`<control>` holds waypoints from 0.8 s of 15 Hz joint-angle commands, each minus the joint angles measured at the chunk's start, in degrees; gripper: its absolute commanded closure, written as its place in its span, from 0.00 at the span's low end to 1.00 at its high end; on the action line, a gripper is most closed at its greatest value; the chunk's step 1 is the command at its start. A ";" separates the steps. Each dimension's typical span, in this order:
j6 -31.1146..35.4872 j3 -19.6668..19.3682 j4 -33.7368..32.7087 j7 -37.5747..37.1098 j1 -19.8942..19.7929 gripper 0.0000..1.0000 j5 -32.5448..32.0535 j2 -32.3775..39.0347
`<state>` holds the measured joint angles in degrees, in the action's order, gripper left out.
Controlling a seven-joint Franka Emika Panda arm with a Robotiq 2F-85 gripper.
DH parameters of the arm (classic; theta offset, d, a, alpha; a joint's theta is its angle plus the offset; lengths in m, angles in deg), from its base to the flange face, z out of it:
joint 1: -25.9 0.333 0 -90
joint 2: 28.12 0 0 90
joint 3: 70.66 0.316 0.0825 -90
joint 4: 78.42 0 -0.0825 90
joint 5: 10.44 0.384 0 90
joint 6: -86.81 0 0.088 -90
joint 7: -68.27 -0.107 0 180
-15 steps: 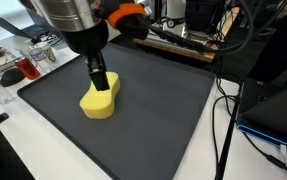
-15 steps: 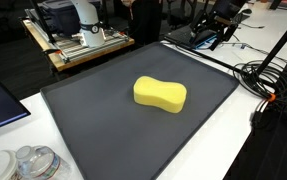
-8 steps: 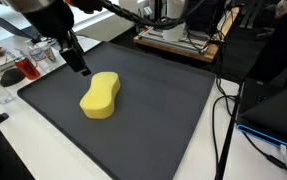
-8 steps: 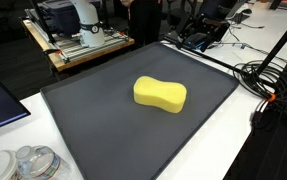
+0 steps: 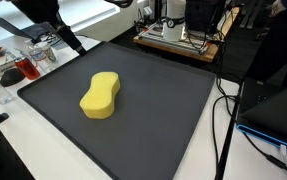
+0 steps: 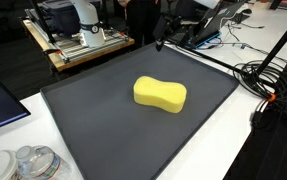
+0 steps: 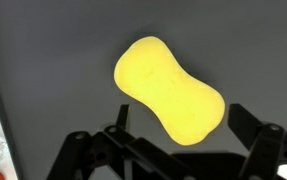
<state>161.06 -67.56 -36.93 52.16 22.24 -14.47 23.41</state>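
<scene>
A yellow peanut-shaped sponge (image 5: 101, 95) lies flat on a black mat (image 5: 163, 120); it also shows in both the other exterior view (image 6: 160, 94) and the wrist view (image 7: 170, 88). My gripper (image 5: 72, 42) is open and empty. It hangs high above the mat's far edge, well clear of the sponge. In an exterior view its dark body and fingers show. In the wrist view the two fingers of the gripper (image 7: 173, 150) stand wide apart at the bottom of the picture, with the sponge far below between them.
Clear plastic containers (image 5: 23, 65) and a red one sit beside the mat. Clear cups (image 6: 33, 163) stand on the white table. A wooden bench with equipment (image 6: 83, 40) stands behind. Black cables (image 5: 223, 110) run along the mat's side.
The gripper has pulled back towards the mat's far corner. The sponge has not moved.
</scene>
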 commanded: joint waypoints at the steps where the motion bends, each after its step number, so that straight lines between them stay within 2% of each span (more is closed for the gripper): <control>1: 3.11 0.62 5.05 6.87 -2.07 0.00 -0.09 -2.58; 5: 9.08 0.66 11.74 12.42 -4.55 0.00 0.41 -4.90; 12: 21.86 1.75 29.79 24.72 -9.22 0.00 1.85 -12.53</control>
<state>177.05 -67.50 -18.45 71.34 15.65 -14.45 17.28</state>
